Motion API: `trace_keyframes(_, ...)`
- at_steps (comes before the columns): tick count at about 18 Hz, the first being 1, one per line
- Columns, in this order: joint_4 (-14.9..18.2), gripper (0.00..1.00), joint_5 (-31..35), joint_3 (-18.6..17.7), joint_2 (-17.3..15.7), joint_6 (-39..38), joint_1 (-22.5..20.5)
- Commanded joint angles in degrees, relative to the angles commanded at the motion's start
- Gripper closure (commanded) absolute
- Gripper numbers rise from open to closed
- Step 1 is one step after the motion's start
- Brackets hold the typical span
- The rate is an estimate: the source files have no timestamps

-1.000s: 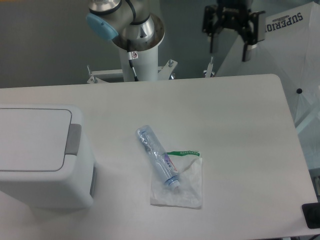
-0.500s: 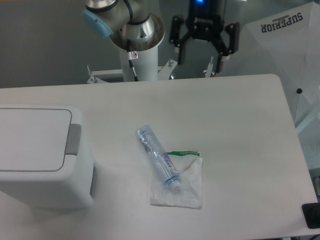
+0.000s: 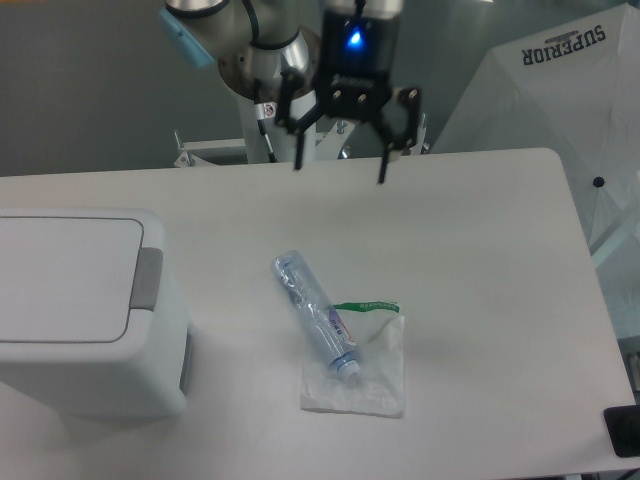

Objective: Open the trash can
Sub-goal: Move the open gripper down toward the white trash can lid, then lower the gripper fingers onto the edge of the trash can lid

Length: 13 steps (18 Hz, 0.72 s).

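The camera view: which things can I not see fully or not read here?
- Trash can: its left side is cut off by the picture's left edge; the inside is hidden under the shut lid.
- Bottle: the label print is too small to read.
- Arm: its upper part is cut off by the top edge.
- Dark thing at the lower right: cut off by the right edge, so it cannot be identified.

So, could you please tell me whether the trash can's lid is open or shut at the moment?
Shut. The trash can's flat lid lies level in its rim, and the open gripper hangs far from it.
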State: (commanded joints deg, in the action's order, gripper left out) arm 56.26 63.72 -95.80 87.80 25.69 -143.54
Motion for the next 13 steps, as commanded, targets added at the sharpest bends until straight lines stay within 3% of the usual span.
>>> trace_keyframes(6,-6.3,0.0,-6.8,0.4,3.3,-18.0,3.2)
trace_keyframes(13,-6.3,0.0,-7.4,0.0,6.9,-20.8,7.3)
